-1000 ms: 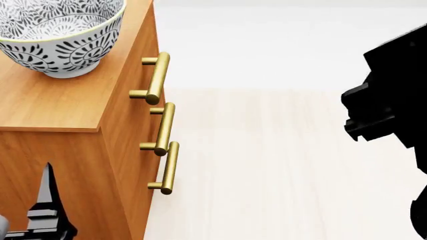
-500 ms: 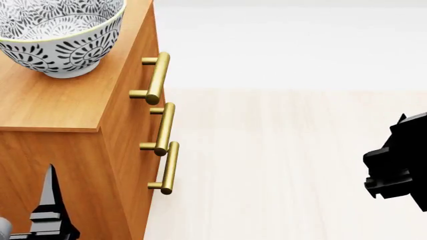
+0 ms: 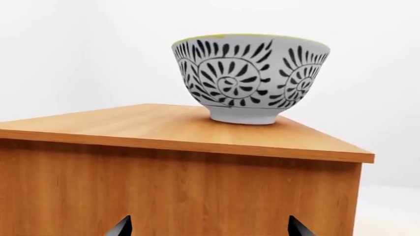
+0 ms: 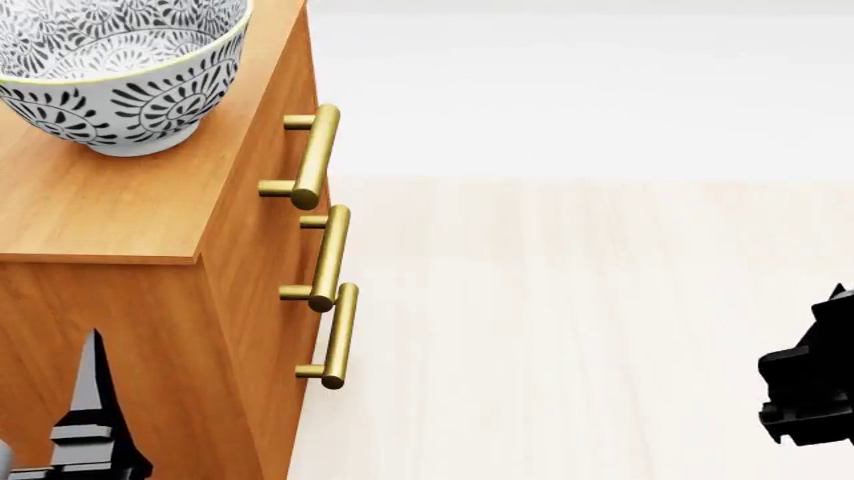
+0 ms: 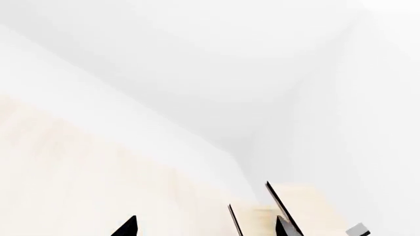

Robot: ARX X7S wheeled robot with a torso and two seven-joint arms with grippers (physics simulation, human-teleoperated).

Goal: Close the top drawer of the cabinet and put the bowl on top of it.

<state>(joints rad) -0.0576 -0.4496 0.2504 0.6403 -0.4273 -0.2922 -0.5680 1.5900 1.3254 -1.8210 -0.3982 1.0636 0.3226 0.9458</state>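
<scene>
The bowl (image 4: 114, 70), white with a dark floral pattern, stands upright on the flat top of the cabinet (image 4: 120, 215) near its front corner. The top drawer (image 4: 278, 150) lies flush with the two below it, and the three brass handles line up. In the left wrist view the bowl (image 3: 253, 78) rests on the cabinet (image 3: 177, 191) above and beyond my left gripper (image 3: 210, 231), which is open and empty beside the cabinet's side wall. Low at the head view's left, my left gripper (image 4: 91, 420) shows one finger. My right gripper (image 4: 811, 390), (image 5: 205, 230) is open and empty, far from the cabinet.
Pale wood floor (image 4: 561, 300) stretches to the right of the cabinet up to a white wall. In the right wrist view a pale light-wood panel with dark edges (image 5: 308, 204) stands at the foot of the white wall.
My right arm has dropped and drawn back toward the head view's lower right edge. The left gripper has barely shifted. Bowl and drawers have not moved.
</scene>
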